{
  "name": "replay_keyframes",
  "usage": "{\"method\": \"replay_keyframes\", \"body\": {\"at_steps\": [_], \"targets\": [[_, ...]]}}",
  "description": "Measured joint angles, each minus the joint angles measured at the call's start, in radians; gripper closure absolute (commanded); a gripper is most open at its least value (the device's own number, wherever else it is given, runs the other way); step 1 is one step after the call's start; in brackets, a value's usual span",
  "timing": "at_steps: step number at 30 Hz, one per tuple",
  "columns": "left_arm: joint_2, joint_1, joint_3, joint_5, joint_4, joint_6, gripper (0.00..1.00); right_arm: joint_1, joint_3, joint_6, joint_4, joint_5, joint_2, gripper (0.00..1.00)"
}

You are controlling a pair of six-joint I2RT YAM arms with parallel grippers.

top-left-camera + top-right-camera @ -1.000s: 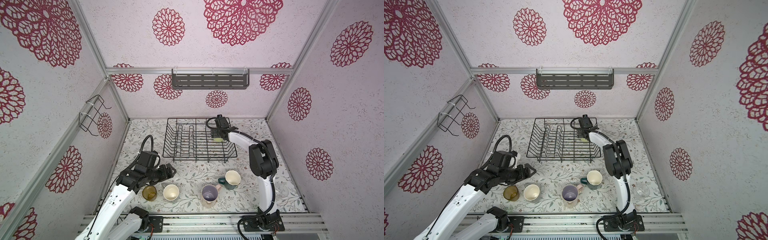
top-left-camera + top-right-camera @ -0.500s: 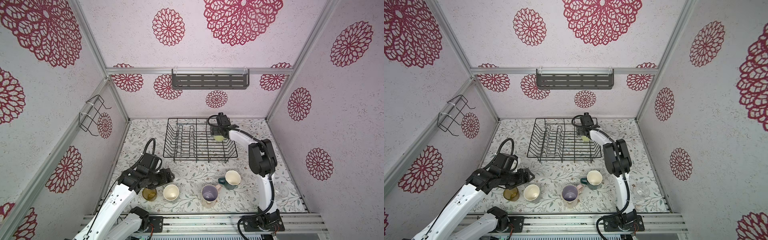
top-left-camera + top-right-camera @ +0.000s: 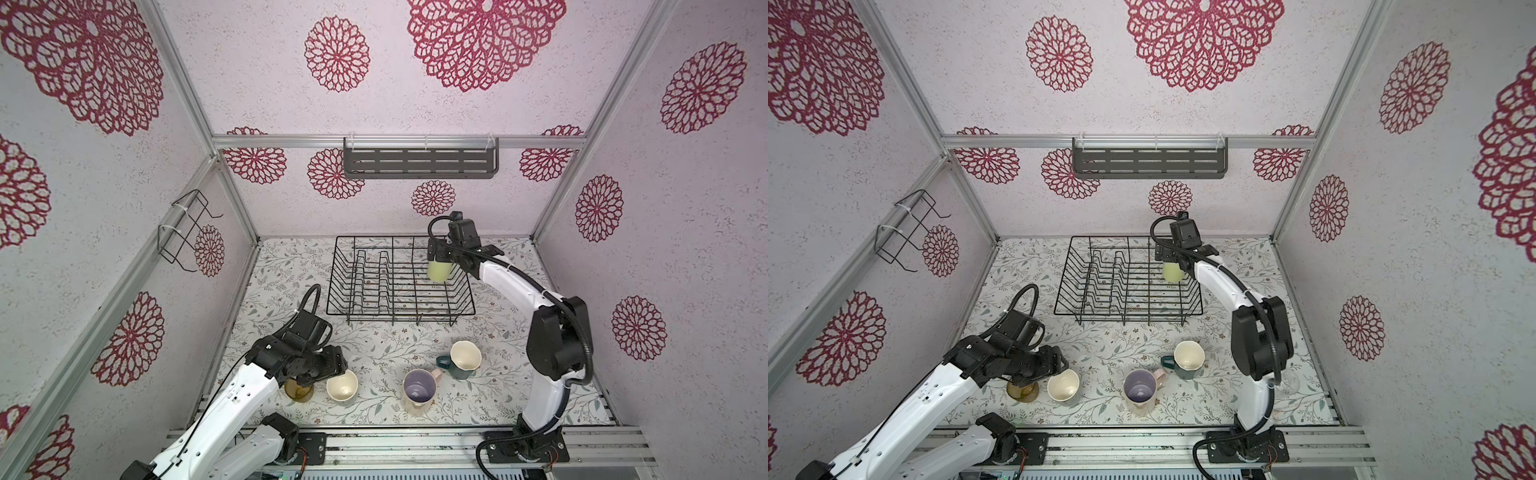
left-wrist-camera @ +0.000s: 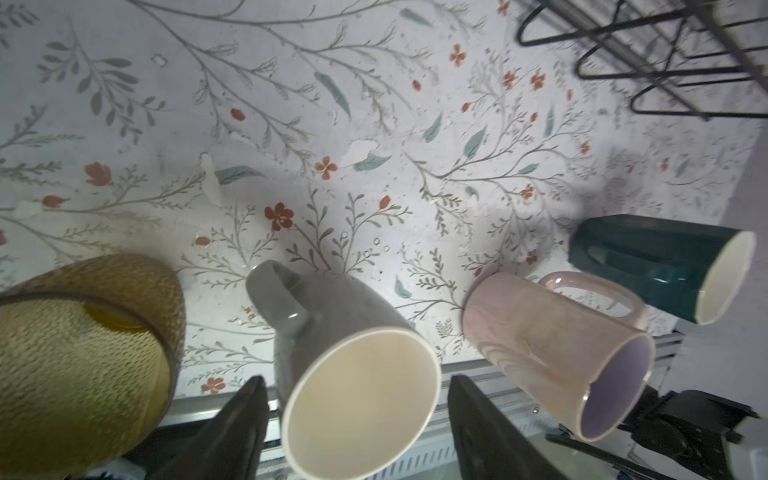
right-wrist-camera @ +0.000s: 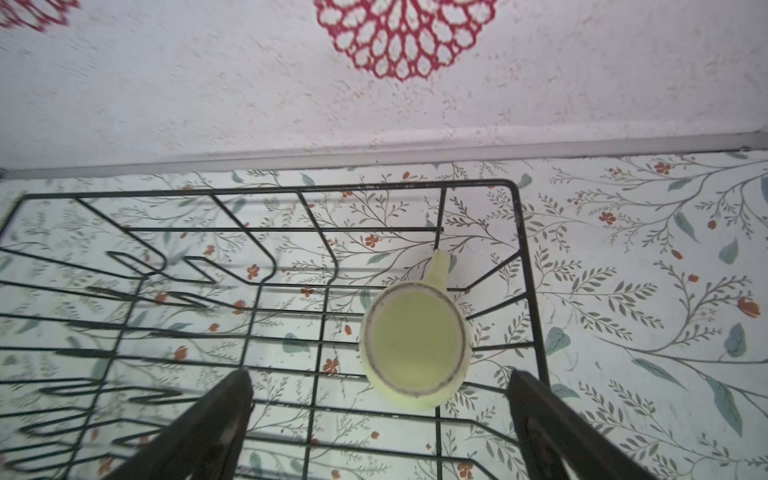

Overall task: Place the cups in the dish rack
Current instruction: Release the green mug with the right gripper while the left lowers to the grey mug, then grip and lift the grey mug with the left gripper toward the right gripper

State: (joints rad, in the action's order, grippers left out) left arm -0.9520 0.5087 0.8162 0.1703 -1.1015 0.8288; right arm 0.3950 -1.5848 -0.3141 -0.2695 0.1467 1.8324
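Spread right hand (image 5: 380, 374) hovers over lime-yellow cup (image 5: 415, 345) in the dish rack (image 3: 401, 279).

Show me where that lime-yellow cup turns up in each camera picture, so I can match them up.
In a top view: the lime-yellow cup stands in the dish rack's far right corner.
In a top view: the same far right corner of the rack.
Left wrist: not in it; only the rack's edge shows.
Right wrist: near the middle, on the rack's wires.
Shared landmark: the dish rack.

No readable text, label, brand or number shows anywhere.
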Motion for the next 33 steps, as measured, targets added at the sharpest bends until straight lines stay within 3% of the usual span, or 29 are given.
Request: {"method": "replay_keyframes", "body": {"at_steps": [9,14,19,30,33], "targets": [[-0.031,0.109,0.000,-0.043,-0.063,0.045,0.33,0.000,0.152,-0.003,0.010,-0.067,-0.175,0.01],[-0.035,0.122,-0.013,-0.055,-0.058,0.066,0.44,0.000,0.203,-0.020,0.011,-0.100,-0.211,0.01],[-0.085,0.124,-0.027,-0.070,-0.043,0.065,0.64,0.000,0.288,-0.066,0.054,-0.136,-0.267,0.01],[-0.171,0.124,-0.037,-0.080,-0.003,0.066,0.69,0.000,0.447,-0.150,0.142,-0.179,-0.410,0.01],[-0.203,0.125,-0.038,-0.084,0.008,0.064,0.80,0.000,0.467,-0.165,0.153,-0.178,-0.434,0.02]]}}
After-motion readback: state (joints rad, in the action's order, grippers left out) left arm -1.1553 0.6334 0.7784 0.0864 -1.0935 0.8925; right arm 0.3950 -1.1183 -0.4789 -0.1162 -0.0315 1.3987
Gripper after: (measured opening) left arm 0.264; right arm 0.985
